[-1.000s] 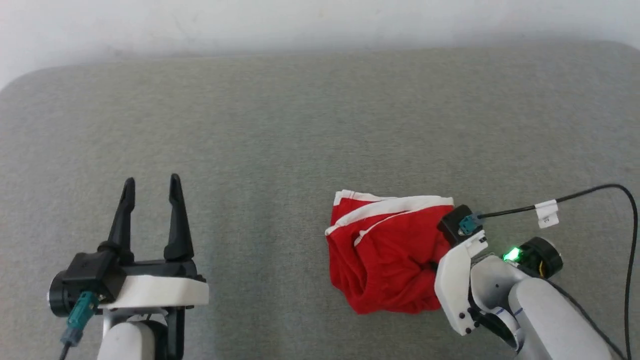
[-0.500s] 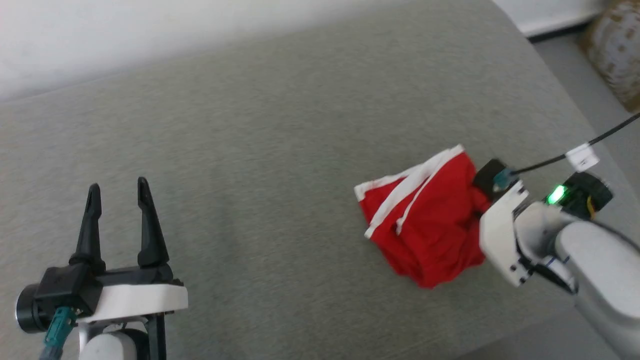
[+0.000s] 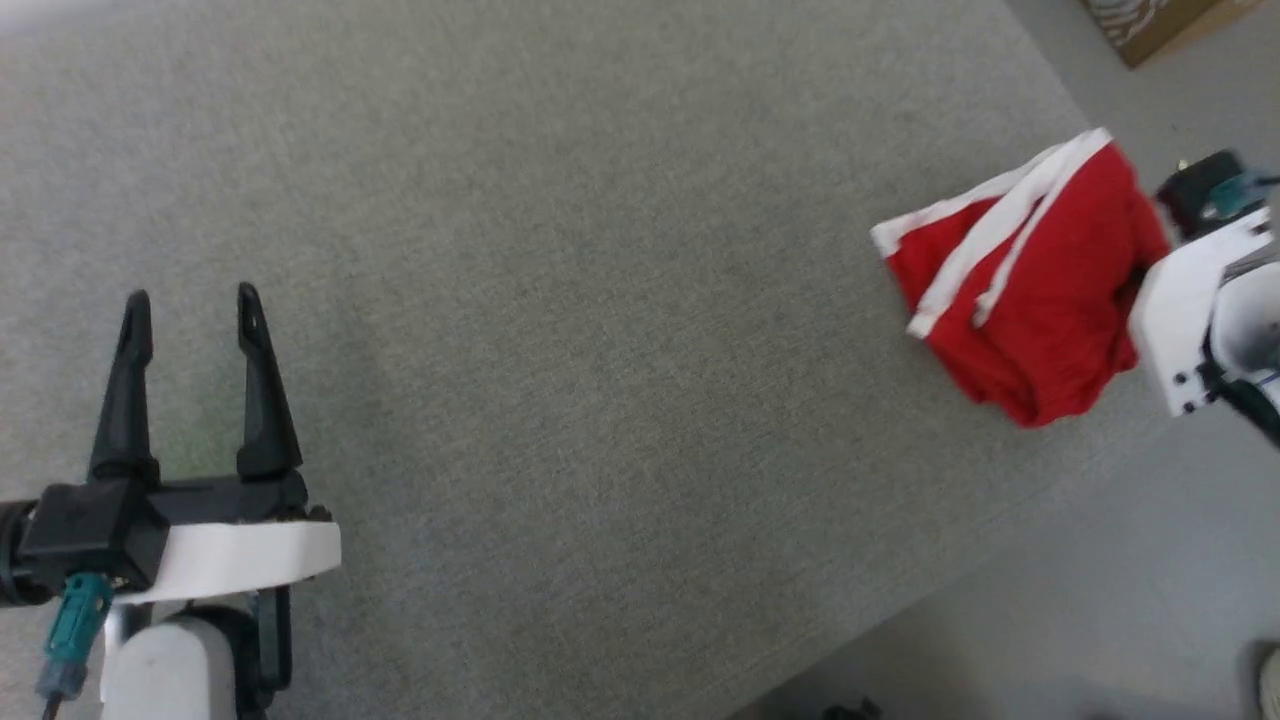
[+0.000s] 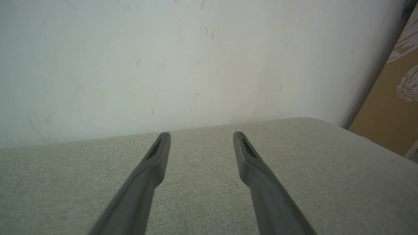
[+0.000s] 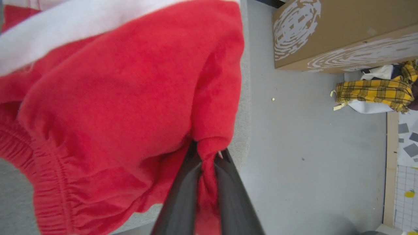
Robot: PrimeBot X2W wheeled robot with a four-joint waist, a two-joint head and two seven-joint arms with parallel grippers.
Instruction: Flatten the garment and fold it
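Observation:
The garment [image 3: 1030, 280] is a bunched red bundle with white bands, lying near the right edge of the grey padded surface [image 3: 560, 330]. In the right wrist view the red garment [image 5: 124, 98] hangs in folds, and my right gripper [image 5: 206, 153] is shut on a pinch of its fabric. The head view shows that gripper's white wrist housing [image 3: 1195, 310] against the bundle's right side, its fingers hidden behind the cloth. My left gripper [image 3: 190, 305] hovers open far to the left with nothing between its fingers [image 4: 153, 163].
Grey floor [image 3: 1050, 620] lies beyond the surface's right edge. A brown cardboard box [image 5: 343, 32] with white print and a yellow plaid cloth [image 5: 375, 91] sit on the floor. A pale wall [image 4: 183, 62] rises behind the surface's far edge.
The head view has swung, so the whole scene has shifted. The bundle stays pinched in my right gripper and now sits nearer the surface's right edge. The left gripper stays open.

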